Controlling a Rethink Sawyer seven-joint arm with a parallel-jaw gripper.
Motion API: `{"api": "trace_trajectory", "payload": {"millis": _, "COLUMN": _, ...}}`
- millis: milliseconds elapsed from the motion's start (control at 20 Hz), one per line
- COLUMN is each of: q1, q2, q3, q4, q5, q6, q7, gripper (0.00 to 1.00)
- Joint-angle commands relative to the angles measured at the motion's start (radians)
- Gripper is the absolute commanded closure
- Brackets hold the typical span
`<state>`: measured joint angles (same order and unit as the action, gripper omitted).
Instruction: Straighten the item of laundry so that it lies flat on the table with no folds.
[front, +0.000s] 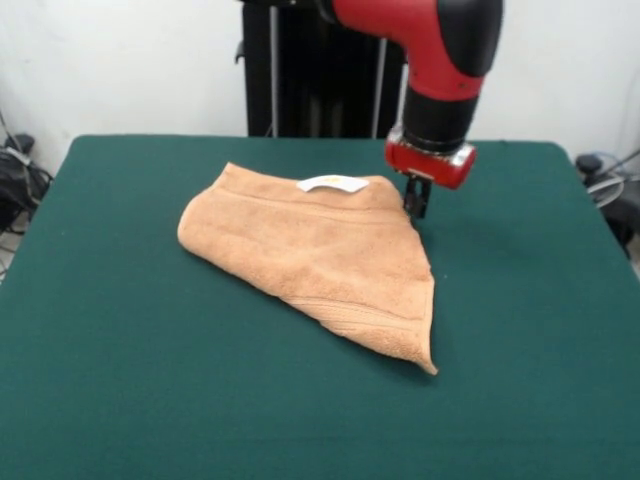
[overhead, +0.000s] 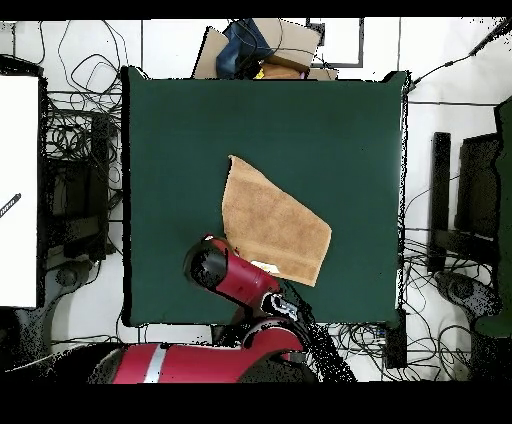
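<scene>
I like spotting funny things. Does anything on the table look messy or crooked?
Yes, the towel. It is folded over itself into a lopsided triangle on the table, sitting askew, with its white tag sticking up on the far edge. The gripper is at its corner.

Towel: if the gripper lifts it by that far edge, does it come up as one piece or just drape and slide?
Probably drapes: the towel lies folded over itself in soft, rounded layers, so it looks floppy. It likely drags rather than slides freely, since terry on the felt-like table should grip. The gripper at its edge would likely lift one layer first.
</scene>
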<state>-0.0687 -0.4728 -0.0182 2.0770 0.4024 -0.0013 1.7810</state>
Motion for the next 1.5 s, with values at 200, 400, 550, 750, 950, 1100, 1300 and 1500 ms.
{"api": "trace_trajectory", "payload": {"millis": 200, "q1": -0.092, "q2": 0.074, "q3": 0.029, "q4": -0.142, "q5": -0.043, "q6": 0.037, "q7": 0.100, "gripper": 1.00}}
{"api": "trace_trajectory", "payload": {"millis": 400, "q1": -0.098, "q2": 0.046, "q3": 0.033, "q4": -0.117, "q5": -0.055, "q6": 0.038, "q7": 0.121, "gripper": 1.00}}
{"api": "trace_trajectory", "payload": {"millis": 550, "q1": -0.102, "q2": 0.071, "q3": 0.030, "q4": -0.148, "q5": -0.059, "q6": 0.061, "q7": 0.107, "gripper": 1.00}}
{"api": "trace_trajectory", "payload": {"millis": 750, "q1": -0.103, "q2": 0.128, "q3": 0.035, "q4": -0.188, "q5": -0.068, "q6": 0.034, "q7": 0.102, "gripper": 1.00}}
{"api": "trace_trajectory", "payload": {"millis": 950, "q1": -0.083, "q2": 0.161, "q3": 0.031, "q4": -0.213, "q5": -0.056, "q6": 0.013, "q7": 0.128, "gripper": 1.00}}
{"api": "trace_trajectory", "payload": {"millis": 1100, "q1": -0.066, "q2": 0.122, "q3": 0.019, "q4": -0.204, "q5": -0.043, "q6": 0.050, "q7": 0.143, "gripper": 1.00}}
{"api": "trace_trajectory", "payload": {"millis": 1300, "q1": -0.034, "q2": 0.053, "q3": -0.009, "q4": -0.199, "q5": -0.031, "q6": 0.137, "q7": 0.151, "gripper": 1.00}}
{"api": "trace_trajectory", "payload": {"millis": 1500, "q1": -0.012, "q2": 0.008, "q3": -0.019, "q4": -0.183, "q5": -0.037, "q6": 0.164, "q7": 0.159, "gripper": 1.00}}
